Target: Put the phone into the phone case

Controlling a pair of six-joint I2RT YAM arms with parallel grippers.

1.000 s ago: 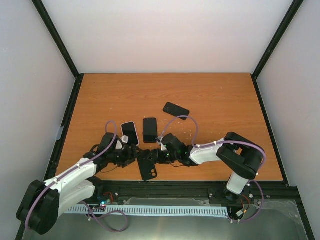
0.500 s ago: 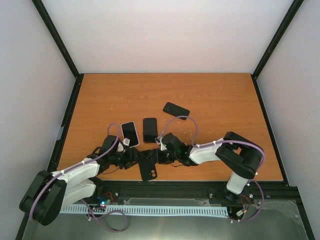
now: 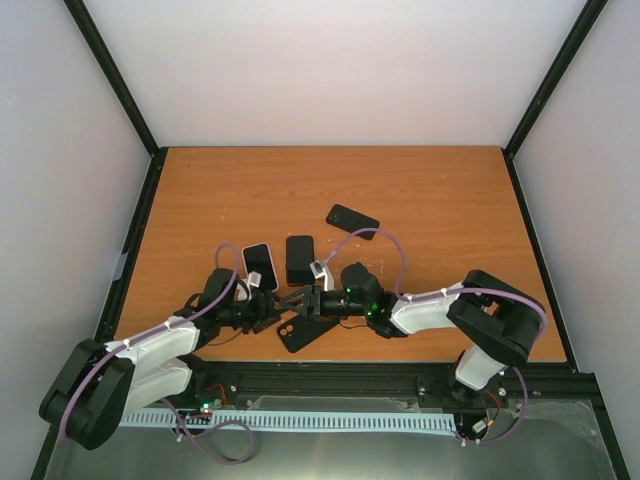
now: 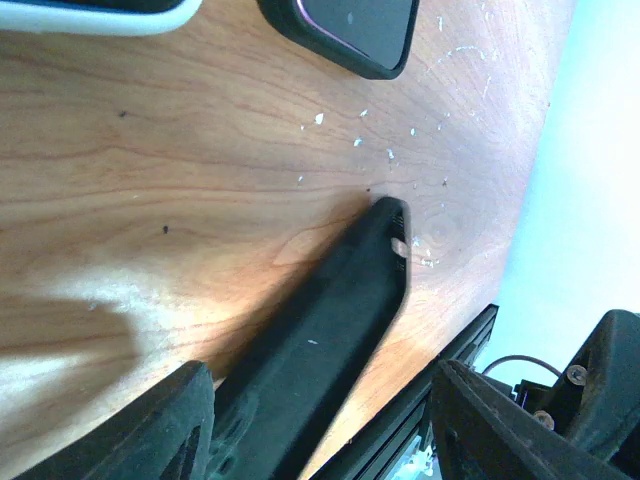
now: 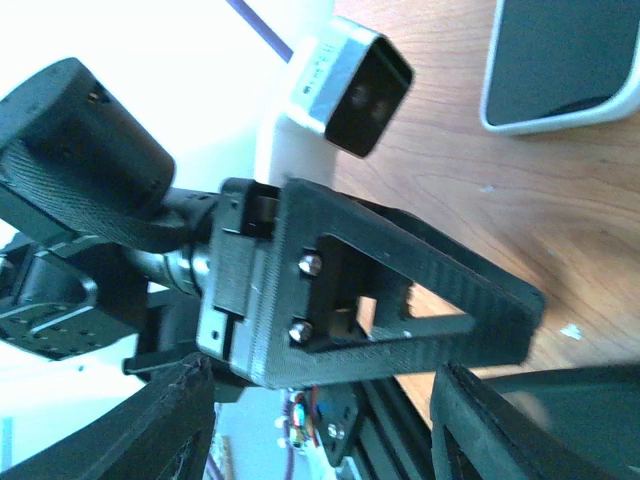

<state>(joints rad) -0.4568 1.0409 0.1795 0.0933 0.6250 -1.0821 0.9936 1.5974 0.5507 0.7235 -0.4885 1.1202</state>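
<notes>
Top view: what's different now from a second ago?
The black case swung from lengthwise to slanted. The left gripper narrowed its jaws around it, and the right arm shifted its elbow rightward. The three phones behind stayed put.

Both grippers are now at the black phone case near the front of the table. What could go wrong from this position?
1. The left gripper and right gripper stand nose to nose at the phone case; moving any closer may make them collide.
2. In the left wrist view the case looks tilted between fingers that do not seem to clamp it, so it may slip.
</notes>
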